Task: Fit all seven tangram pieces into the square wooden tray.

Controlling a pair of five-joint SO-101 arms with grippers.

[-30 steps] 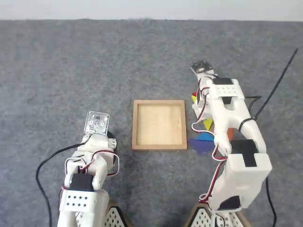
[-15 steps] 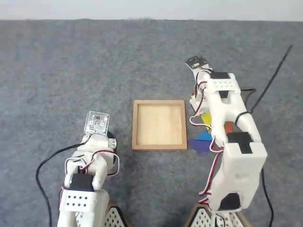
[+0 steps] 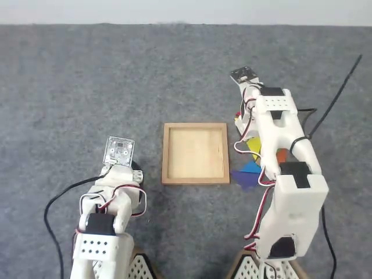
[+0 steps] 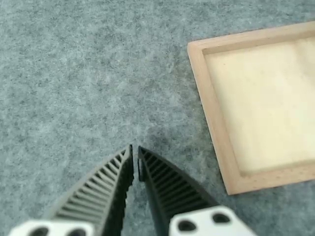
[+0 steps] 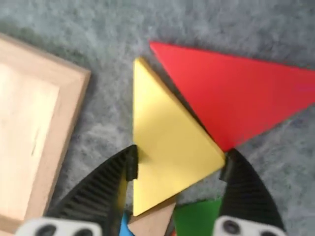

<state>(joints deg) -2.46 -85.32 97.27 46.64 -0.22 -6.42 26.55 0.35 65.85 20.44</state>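
The square wooden tray (image 3: pixel 195 126) lies empty in the middle of the mat; its corner shows as tray (image 5: pixel 59 93) and tray (image 4: pixel 216 142) in the wrist views. Just right of it lie the tangram pieces. My right gripper (image 5: pixel 179 162) is open low over a yellow triangle (image 5: pixel 167 147), one fingertip at each side of it. A big red triangle (image 5: pixel 236 98) touches the yellow one, and a green piece (image 5: pixel 197 216) and a tan piece (image 5: pixel 147 223) lie by it. My left gripper (image 4: pixel 134 148) is shut on nothing over bare mat left of the tray.
In the high view the right arm (image 3: pixel 279 133) covers most of the pile; a yellow piece (image 3: pixel 254 152), a blue one (image 3: pixel 251 167), a purple one (image 3: pixel 247 179) and an orange one (image 3: pixel 281 156) peek out. Grey felt mat (image 3: pixel 116 75) all around.
The right arm has shifted a little to the left and toward the far side over the pieces, then nearly stopped. The left arm has not moved.
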